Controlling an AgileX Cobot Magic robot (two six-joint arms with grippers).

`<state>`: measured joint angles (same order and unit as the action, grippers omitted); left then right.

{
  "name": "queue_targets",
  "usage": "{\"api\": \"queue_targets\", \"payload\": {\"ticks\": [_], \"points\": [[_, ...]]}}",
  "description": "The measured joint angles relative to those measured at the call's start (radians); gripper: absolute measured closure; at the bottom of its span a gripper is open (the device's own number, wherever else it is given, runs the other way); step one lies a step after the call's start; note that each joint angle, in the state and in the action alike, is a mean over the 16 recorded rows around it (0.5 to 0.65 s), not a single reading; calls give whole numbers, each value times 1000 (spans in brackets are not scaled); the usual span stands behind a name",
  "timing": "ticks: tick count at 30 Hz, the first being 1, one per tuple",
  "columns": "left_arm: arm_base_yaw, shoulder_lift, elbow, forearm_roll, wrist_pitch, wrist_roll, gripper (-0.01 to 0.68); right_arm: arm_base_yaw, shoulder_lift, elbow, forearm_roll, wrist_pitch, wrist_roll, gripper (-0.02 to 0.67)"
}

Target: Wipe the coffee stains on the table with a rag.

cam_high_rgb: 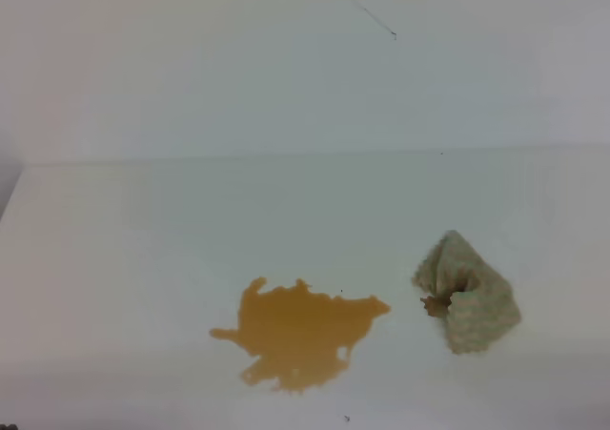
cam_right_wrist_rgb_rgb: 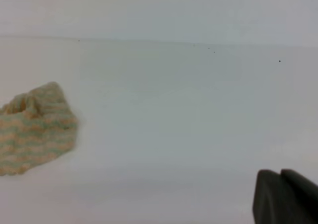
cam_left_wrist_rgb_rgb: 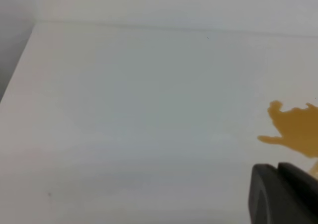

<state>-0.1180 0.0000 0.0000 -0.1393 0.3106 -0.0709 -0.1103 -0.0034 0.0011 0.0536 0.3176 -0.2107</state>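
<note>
The coffee stains (cam_high_rgb: 298, 331) form one orange-brown blotch with lobed edges on the white table (cam_high_rgb: 143, 258), front centre in the high view. Its left lobes also show at the right edge of the left wrist view (cam_left_wrist_rgb_rgb: 295, 129). The rag (cam_high_rgb: 467, 294), bunched, beige-grey with a brown patch, lies on the table just right of the blotch, apart from it. It shows at the left of the right wrist view (cam_right_wrist_rgb_rgb: 35, 129). Neither gripper shows in the high view. Only a dark piece of my left gripper (cam_left_wrist_rgb_rgb: 283, 194) and of my right gripper (cam_right_wrist_rgb_rgb: 284, 196) shows, low right in each wrist view; the jaws are closed.
A white wall (cam_high_rgb: 286, 58) rises behind the table's far edge, with a thin dark mark (cam_high_rgb: 372, 15) on it. The table's left edge (cam_left_wrist_rgb_rgb: 20, 65) shows in the left wrist view. A few tiny dark specks dot the surface.
</note>
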Motion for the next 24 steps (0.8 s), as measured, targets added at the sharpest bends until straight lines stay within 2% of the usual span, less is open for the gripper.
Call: {"api": "queue_targets", "payload": {"ticks": [8,17,24], "points": [[0,0,0,0,-1,0,675,0,0,0,87,-105,4,652],[0,0,0,0,-2,0,675,0,0,0,361,-278,6,652],[0,0,0,-1,-3,0,675,0,0,0,521,-342,-38,652]]}}
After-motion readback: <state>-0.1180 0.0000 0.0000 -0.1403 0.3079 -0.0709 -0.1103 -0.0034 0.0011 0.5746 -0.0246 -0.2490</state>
